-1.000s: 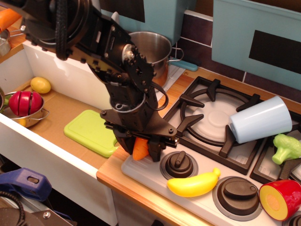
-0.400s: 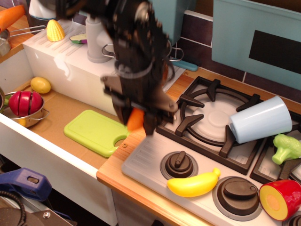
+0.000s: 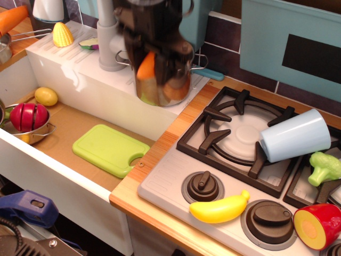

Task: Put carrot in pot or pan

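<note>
My black gripper (image 3: 152, 66) is motion-blurred at the top centre, shut on the short orange carrot (image 3: 145, 67), which hangs wide end down between the fingers. It is raised in front of and partly over the shiny steel pot (image 3: 162, 93) that stands on the white ledge behind the counter. Most of the pot's rim and opening is hidden by the gripper; its lower wall and a right side handle (image 3: 200, 61) show.
A green cutting board (image 3: 109, 149) lies in the sink well. A small pan with red fruit (image 3: 29, 118) and a lemon (image 3: 46, 96) are at the left. The stove (image 3: 240, 133) holds a tipped blue cup (image 3: 294, 136), a banana (image 3: 219, 208), broccoli (image 3: 325, 167) and knobs (image 3: 202, 186).
The gripper has lifted the carrot from the stove's front edge and carried it up and back, from beside the cutting board to in front of the pot.
</note>
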Controlling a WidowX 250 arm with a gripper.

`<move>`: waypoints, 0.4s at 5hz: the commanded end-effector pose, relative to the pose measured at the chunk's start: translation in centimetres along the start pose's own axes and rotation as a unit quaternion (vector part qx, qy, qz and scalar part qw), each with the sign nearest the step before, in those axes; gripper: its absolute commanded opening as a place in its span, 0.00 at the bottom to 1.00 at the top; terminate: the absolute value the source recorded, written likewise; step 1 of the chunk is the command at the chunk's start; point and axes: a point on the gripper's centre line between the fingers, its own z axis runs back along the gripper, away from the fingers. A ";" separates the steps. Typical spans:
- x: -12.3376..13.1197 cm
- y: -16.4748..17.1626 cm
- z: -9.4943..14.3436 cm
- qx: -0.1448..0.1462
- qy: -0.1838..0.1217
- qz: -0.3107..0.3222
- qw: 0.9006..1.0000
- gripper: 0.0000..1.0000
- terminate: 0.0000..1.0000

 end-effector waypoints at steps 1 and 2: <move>3.4 4.0 0.5 0.016 -0.053 -0.051 0.997 0.00 0.00; 4.3 5.2 -0.3 0.009 -0.077 -0.072 0.994 1.00 0.00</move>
